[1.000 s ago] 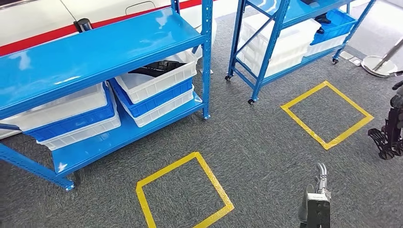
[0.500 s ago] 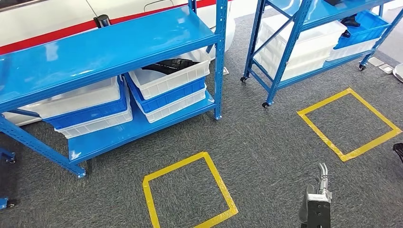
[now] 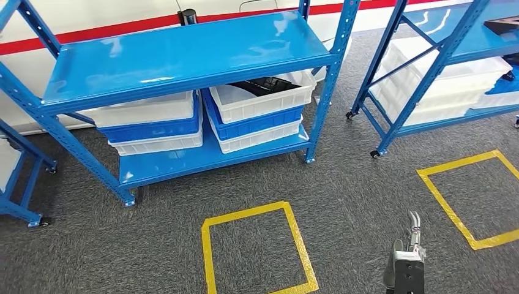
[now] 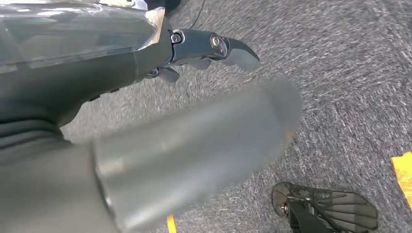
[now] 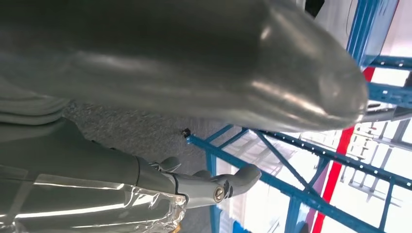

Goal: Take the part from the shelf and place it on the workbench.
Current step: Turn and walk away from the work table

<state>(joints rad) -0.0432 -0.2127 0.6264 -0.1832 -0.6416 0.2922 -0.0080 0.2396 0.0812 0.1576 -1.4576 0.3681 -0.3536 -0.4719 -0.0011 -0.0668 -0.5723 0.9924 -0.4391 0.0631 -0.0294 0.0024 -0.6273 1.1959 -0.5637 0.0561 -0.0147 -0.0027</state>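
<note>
Right hand point(image 3: 414, 236) hangs low over the grey carpet point(image 3: 355, 202), fingers point(image 3: 415, 222) straight and pointing ahead toward the racks, nothing in them; the right wrist view shows the same hand point(image 5: 214, 187) with its fingers point(image 5: 243, 177) loosely spread and empty, blue rack posts beyond the fingertips. Left hand point(image 4: 204, 48) shows in the left wrist view, fingers point(image 4: 240, 52) extended and apart over carpet, holding nothing, a blurred grey thumb point(image 4: 194, 145) across the frame. The part point(image 3: 264, 85), a dark object, lies in the top white bin point(image 3: 263, 98) on the lower level of the blue shelf point(image 3: 183, 55), well ahead of the right fingertips and off to their left. That bin sits on a blue bin point(image 3: 257, 125) stacked on another white bin point(image 3: 260, 139). A second stack of white and blue bins point(image 3: 150, 122) stands just beside it, farther to the left. A yellow tape square point(image 3: 257, 248) is on the carpet just left of the right fingers, between them and the shelf. Another yellow tape square point(image 3: 471, 196) lies to their right. A second blue rack point(image 3: 440, 67) with white bins point(image 3: 453, 86) stands ahead and right of the fingers. A third rack's edge point(image 3: 18, 184) sits at far left.
</note>
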